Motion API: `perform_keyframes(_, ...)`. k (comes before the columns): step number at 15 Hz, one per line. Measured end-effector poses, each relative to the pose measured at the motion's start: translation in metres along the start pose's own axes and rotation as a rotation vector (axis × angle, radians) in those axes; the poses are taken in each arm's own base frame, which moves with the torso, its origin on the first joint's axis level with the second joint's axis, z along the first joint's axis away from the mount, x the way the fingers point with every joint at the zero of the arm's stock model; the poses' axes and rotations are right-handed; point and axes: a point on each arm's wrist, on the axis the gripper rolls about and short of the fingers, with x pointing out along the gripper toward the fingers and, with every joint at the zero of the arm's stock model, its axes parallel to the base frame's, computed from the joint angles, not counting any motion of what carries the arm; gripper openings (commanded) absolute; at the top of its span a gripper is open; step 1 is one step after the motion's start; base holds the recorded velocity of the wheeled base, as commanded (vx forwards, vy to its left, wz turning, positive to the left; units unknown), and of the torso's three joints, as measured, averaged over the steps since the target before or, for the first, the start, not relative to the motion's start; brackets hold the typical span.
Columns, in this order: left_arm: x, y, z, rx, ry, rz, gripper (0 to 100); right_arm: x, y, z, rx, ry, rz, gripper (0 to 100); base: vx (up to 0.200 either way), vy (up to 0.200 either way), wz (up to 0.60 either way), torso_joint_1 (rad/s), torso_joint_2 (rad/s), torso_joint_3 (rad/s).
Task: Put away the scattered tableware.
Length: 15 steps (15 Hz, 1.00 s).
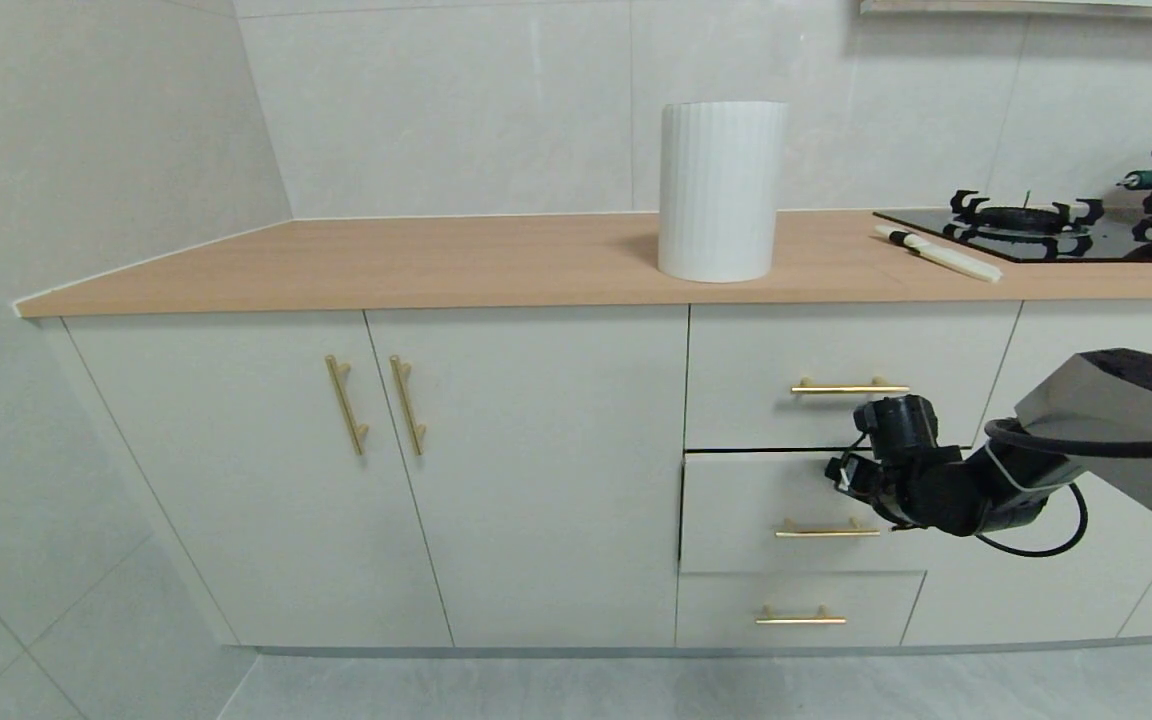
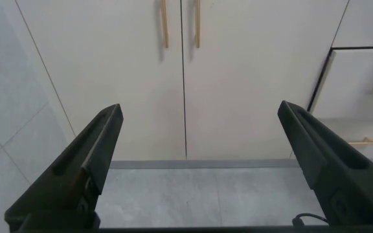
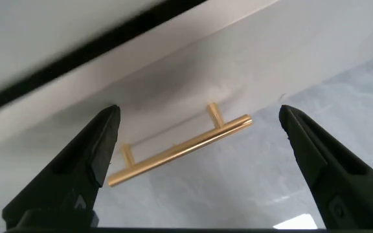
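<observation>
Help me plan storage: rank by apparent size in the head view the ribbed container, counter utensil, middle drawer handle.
Largest: ribbed container
Then counter utensil, then middle drawer handle.

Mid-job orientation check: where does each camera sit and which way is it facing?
Head: on the head, looking forward and down at counter, doors and drawers; right gripper shows by the middle handle.
Left wrist: on that wrist, facing the doors and floor; open left gripper frames it.
Right wrist: on that wrist, close on that handle; open right gripper frames it.
Shared: head and right wrist both show the handle; head and left wrist, the doors.
</observation>
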Motion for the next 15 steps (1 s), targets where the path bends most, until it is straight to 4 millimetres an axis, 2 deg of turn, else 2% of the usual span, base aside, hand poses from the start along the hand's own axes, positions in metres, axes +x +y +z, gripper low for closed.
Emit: perform_keyframes(15,0.000,0.000,0.000,0.000,0.000,0.000,100,0.020,-0.004,0.008,0.078,0.025,-0.047,100,0.000,0.000,0.00,0.000,0.00,0.000)
